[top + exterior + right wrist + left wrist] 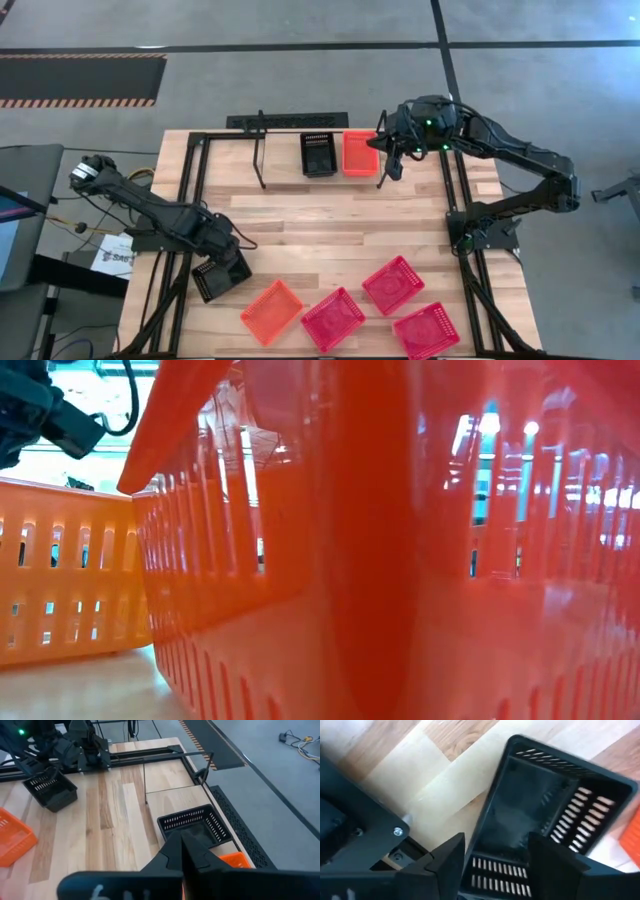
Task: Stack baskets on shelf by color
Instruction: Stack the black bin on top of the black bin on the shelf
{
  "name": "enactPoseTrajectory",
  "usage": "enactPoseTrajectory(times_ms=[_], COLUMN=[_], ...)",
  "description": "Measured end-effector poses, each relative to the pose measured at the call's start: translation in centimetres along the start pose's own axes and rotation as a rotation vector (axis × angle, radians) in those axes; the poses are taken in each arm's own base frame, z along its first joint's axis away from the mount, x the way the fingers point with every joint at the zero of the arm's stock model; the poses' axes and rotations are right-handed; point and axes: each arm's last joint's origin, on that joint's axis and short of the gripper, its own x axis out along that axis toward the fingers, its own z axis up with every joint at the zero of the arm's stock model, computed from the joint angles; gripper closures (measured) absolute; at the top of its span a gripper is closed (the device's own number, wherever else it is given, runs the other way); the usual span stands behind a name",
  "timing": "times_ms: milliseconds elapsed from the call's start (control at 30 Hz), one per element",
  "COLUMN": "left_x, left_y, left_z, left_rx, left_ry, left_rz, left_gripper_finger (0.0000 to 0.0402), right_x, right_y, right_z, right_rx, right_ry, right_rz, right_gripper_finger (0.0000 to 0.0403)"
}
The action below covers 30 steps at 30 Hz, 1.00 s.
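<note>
Light wood makes the desk [320, 230], and grey floor [300, 25] lies around it. One black basket [319, 154] and one orange basket [360, 152] sit on the shelf [280, 160]. The left tool [495, 865] is spread over another black basket [221, 276]. The right tool [182, 842] is pressed together above the shelf.

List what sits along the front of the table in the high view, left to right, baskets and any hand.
left hand over a black basket → orange basket → red basket → red basket → red basket
</note>
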Motion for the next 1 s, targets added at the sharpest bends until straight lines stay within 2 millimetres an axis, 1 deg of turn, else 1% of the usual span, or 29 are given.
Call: enactPoseTrajectory(times_ms=[267, 533, 633, 700, 733, 800, 867, 900, 1000], left_x=[2.2, 4.3, 5.2, 5.7, 5.8, 5.8, 5.8, 5.8, 5.7], left_y=[1.0, 0.6, 0.6, 0.6, 0.6, 0.6, 0.7, 0.7, 0.5], left_z=[0.0, 0.4, 0.5, 0.5, 0.5, 0.6, 0.8, 0.9, 1.5], left_rx=[-0.026, -0.016, -0.014, -0.050, -0.076, -0.117, -0.144, -0.152, -0.176], left_ry=[0.012, -0.015, -0.002, 0.035, 0.061, 0.103, 0.114, 0.109, 0.037], left_rz=[0.045, -0.078, -0.126, -0.159, -0.169, -0.181, -0.185, -0.188, -0.207], left_gripper_finger=[0.0187, 0.0188, 0.0198, 0.0220, 0.0238, 0.0290, 0.0358, 0.0379, 0.0395], right_x=[0.0, 0.0, 0.0, 0.0, 0.0, 0.0, 0.0, 0.0, 0.0], right_y=[0.0, 0.0, 0.0, 0.0, 0.0, 0.0, 0.0, 0.0, 0.0], right_z=[0.0, 0.0, 0.0, 0.0, 0.0, 0.0, 0.0, 0.0, 0.0], right_rx=[0.000, -0.005, -0.008, -0.008, -0.009, -0.011, -0.011, -0.011, -0.011], right_ry=[0.000, 0.000, 0.000, 0.000, 0.000, 0.000, 0.000, 0.000, 0.000], right_rz=[0.000, 0.000, 0.000, 0.001, 0.000, 0.001, 0.001, 0.001, 0.001], right_gripper_finger=[0.0397, 0.0398, 0.0397, 0.0397, 0.0398, 0.0398, 0.0397, 0.0397, 0.0397])
